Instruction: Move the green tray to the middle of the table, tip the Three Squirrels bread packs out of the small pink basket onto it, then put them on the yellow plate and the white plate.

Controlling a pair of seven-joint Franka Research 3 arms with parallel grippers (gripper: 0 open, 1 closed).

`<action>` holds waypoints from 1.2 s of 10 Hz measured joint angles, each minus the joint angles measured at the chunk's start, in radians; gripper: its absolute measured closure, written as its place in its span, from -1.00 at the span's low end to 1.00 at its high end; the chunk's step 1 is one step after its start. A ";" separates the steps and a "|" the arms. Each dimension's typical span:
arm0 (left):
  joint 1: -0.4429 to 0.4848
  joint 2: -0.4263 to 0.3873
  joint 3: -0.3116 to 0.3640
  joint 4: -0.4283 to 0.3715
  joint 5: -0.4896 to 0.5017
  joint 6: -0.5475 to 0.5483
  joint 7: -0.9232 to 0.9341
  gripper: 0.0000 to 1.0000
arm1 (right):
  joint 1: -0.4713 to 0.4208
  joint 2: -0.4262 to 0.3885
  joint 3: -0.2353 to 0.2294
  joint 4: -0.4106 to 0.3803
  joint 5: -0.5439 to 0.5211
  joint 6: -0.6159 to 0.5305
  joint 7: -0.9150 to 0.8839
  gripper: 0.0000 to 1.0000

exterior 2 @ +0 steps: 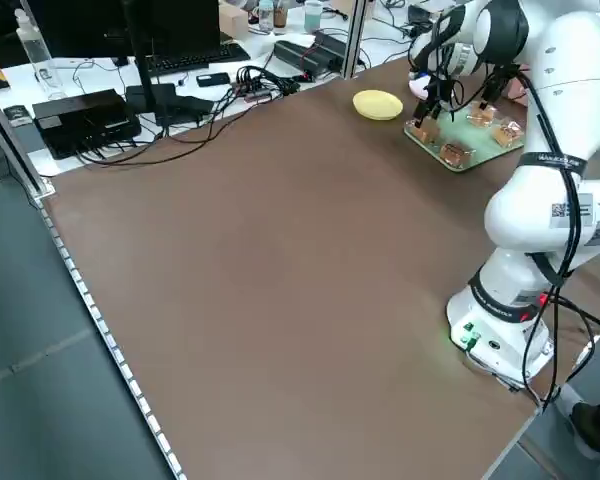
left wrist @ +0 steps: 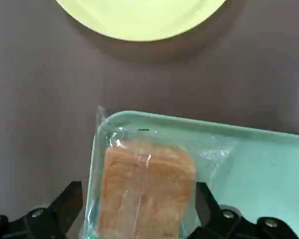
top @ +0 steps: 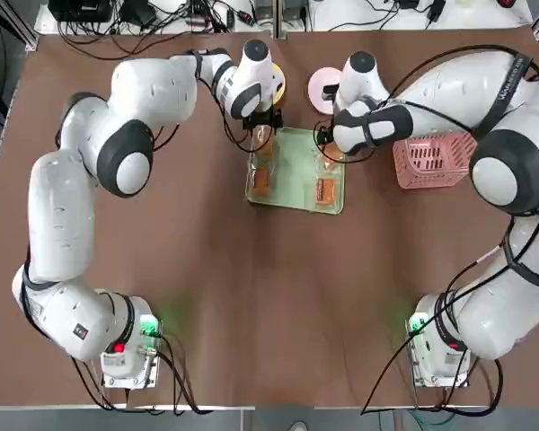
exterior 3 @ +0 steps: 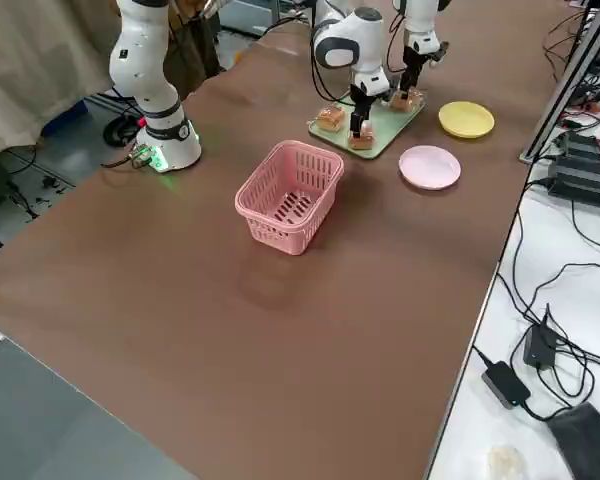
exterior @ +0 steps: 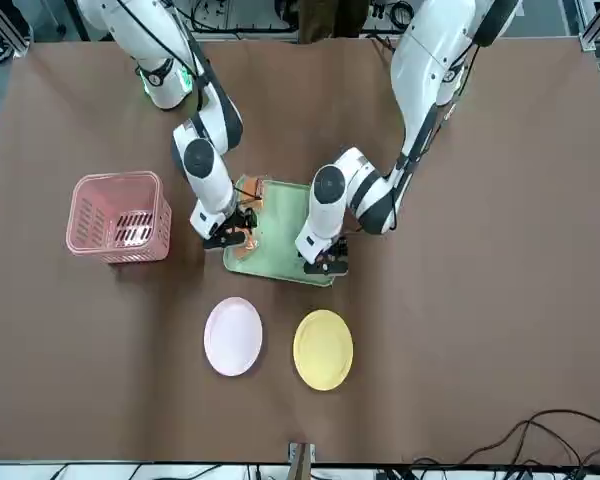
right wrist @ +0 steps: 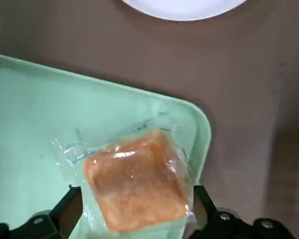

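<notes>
The green tray [top: 296, 162] lies mid-table with bread packs on it. My left gripper [left wrist: 137, 204] is open, low over the tray's far left corner, its fingers either side of one bread pack [left wrist: 145, 189]. Over the far right corner my right gripper [right wrist: 134, 206] is open too, straddling another bread pack [right wrist: 137, 181]. Two more packs [top: 261, 180] [top: 325, 190] rest on the tray's near half. Just beyond the tray sit the yellow plate [exterior: 323, 348] and the white plate [exterior: 232, 336], both bare. The small pink basket [top: 431, 162] stands upright to the tray's right.
Both arms reach across the table from their bases [top: 126, 355] [top: 440, 350] at the near corners. Cables and equipment [top: 144, 13] line the bench past the far edge. Bare brown table [top: 278, 296] spreads between the bases.
</notes>
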 joint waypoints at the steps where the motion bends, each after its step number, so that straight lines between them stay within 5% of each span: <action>1: -0.007 0.012 0.000 0.001 0.000 0.003 0.000 -1.00 | 0.003 0.011 0.000 0.001 -0.029 0.007 -0.001 -0.96; 6: -0.017 0.050 0.002 0.007 0.000 0.054 0.001 -0.97 | 0.004 0.040 -0.002 0.025 -0.079 0.010 0.008 -0.97; 9: -0.007 0.048 0.003 0.023 0.000 0.054 0.001 -0.30 | 0.010 0.060 0.000 0.053 -0.079 0.019 0.026 -0.97; 12: 0.013 0.032 0.008 0.037 0.001 0.055 0.001 -0.22 | 0.019 0.088 -0.002 0.056 -0.080 0.051 0.031 -0.97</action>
